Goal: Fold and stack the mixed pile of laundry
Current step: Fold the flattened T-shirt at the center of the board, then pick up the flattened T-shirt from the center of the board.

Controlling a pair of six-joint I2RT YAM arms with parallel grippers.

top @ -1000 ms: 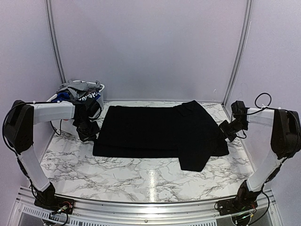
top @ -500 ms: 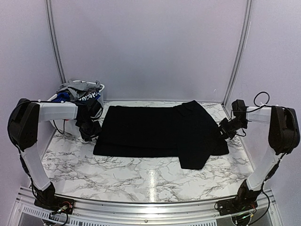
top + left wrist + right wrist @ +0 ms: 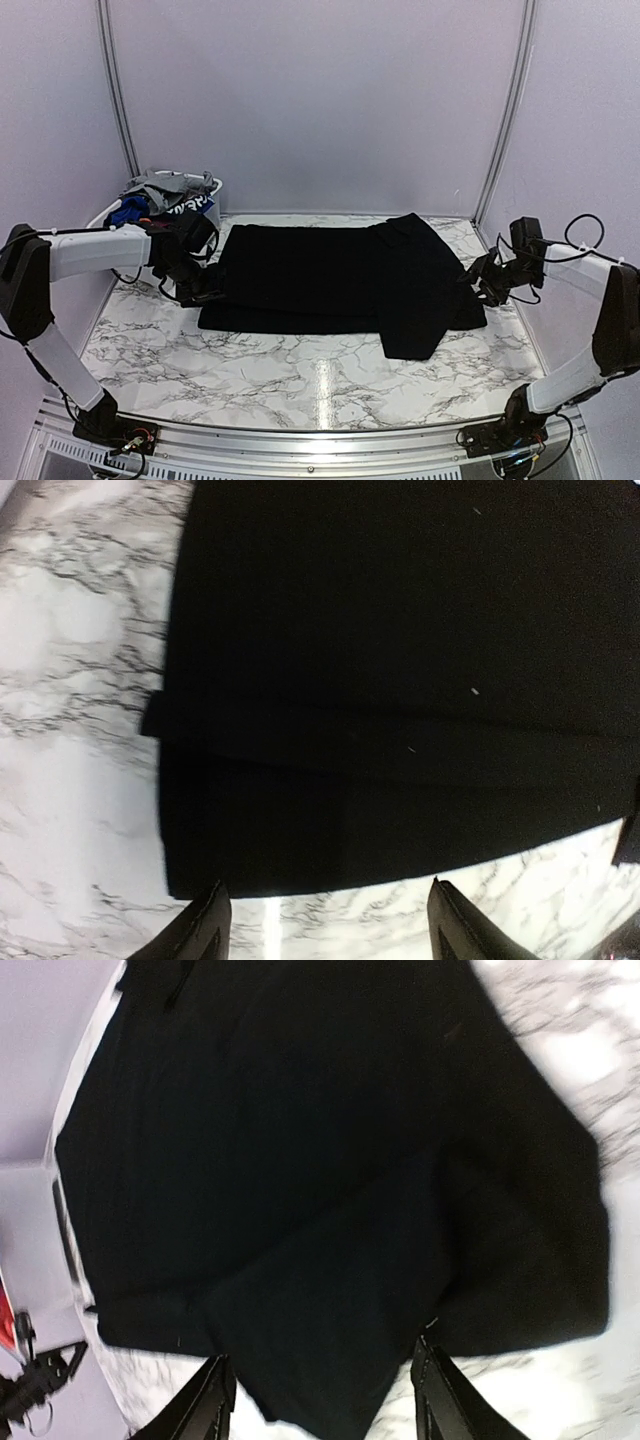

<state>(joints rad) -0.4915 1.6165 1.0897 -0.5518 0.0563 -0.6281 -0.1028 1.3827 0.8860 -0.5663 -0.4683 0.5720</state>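
A large black garment (image 3: 330, 280) lies folded flat across the marble table (image 3: 300, 380), with one flap angled down at its right. The rest of the mixed laundry pile (image 3: 160, 192), with grey, blue and red pieces, sits heaped in the white basket. My left gripper (image 3: 205, 290) hovers open over the garment's left front corner (image 3: 400, 680). Its fingertips (image 3: 215, 920) frame bare marble and hold nothing. My right gripper (image 3: 478, 277) stands open just off the garment's right edge. In the right wrist view the black cloth (image 3: 300, 1160) fills the frame beyond the empty fingers (image 3: 430, 1380).
The white plastic basket (image 3: 214, 186) stands at the back left corner, behind my left arm. Pale walls with metal posts close in the back and sides. A metal rail runs along the near edge by the arm bases.
Both grippers have opened from shut and let go of the black garment's edges. My left gripper moved forward and right along the left edge. My right arm rose a little.
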